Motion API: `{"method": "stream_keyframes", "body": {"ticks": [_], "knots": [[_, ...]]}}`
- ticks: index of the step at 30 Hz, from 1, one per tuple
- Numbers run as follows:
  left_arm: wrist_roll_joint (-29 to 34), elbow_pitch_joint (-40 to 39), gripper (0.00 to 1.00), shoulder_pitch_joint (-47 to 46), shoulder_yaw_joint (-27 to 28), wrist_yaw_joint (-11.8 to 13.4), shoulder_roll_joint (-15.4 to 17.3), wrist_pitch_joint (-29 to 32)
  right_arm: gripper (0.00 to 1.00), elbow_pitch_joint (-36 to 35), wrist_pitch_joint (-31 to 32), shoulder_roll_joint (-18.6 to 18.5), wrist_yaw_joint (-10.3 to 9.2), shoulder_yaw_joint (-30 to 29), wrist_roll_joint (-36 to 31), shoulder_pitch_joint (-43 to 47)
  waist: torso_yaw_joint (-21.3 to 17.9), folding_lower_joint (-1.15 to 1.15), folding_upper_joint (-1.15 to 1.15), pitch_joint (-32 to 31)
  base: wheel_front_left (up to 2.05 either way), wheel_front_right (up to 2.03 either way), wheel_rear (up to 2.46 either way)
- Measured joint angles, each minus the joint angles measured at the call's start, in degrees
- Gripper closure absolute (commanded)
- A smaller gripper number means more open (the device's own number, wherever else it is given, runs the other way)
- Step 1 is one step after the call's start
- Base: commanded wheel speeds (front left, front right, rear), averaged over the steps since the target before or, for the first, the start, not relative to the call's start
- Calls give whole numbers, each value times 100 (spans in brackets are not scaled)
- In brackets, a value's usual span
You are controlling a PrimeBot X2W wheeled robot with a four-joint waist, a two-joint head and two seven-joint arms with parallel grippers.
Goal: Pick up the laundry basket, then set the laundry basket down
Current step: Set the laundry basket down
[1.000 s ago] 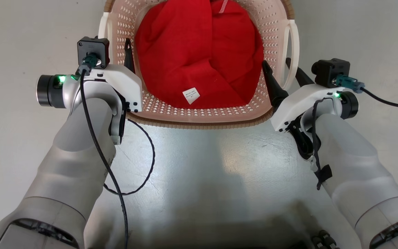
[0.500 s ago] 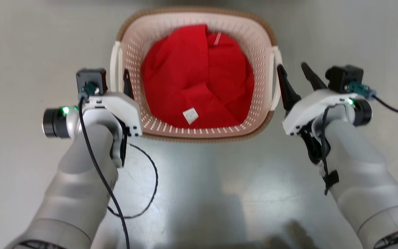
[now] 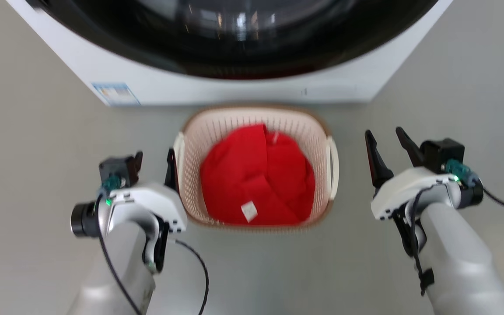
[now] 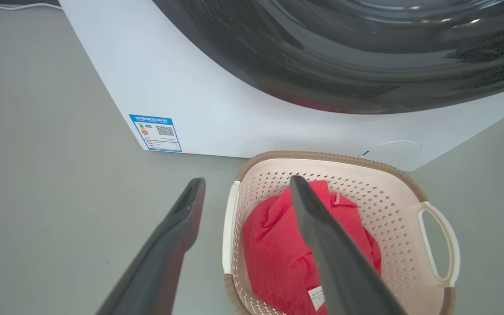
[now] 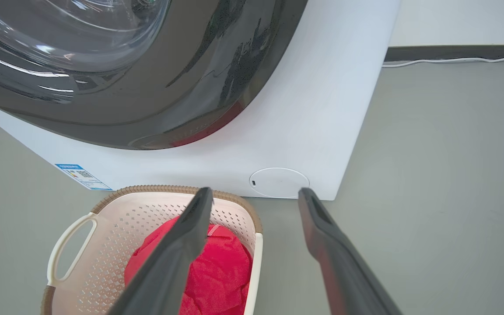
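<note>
The laundry basket [image 3: 234, 127], cream with a brown rim, stands on the grey floor in front of the washer and holds a red cloth [image 3: 256, 175]. My left gripper [image 3: 155, 154] is open right next to the basket's left handle [image 3: 178, 151]; in the left wrist view the left gripper [image 4: 247, 179] has that handle [image 4: 230, 227] lined up between its fingers, with nothing gripped. My right gripper [image 3: 383, 132] is open and stands apart to the right of the right handle [image 3: 333, 166]. In the right wrist view the right gripper [image 5: 255, 190] looks past the basket [image 5: 116, 218] at the washer.
A white washer [image 3: 217, 89] with a dark round door [image 3: 243, 35] stands just behind the basket. Its blue label [image 4: 155, 132] is at the lower left corner. A white cable [image 5: 453, 60] runs along the wall base. Bare floor lies left and right.
The head camera has risen, bringing the washer into view. The right gripper, earlier around the right handle, now stands clear of it. The left finger has left the basket's inside.
</note>
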Motion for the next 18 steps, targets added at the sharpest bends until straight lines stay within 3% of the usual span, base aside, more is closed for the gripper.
{"method": "stream_keyframes", "body": {"ticks": [10,18], "knots": [[313,-820,0,945,577,-368,-23,1,0,-1062,0,26,1,-289,-439,948,180,0,0,-1324,0,0,0],[456,-1419,0,1476,903,-511,-14,0,0,-1907,-1,52,1,-312,-594,1619,277,0,0,-1867,0,0,0]]}}
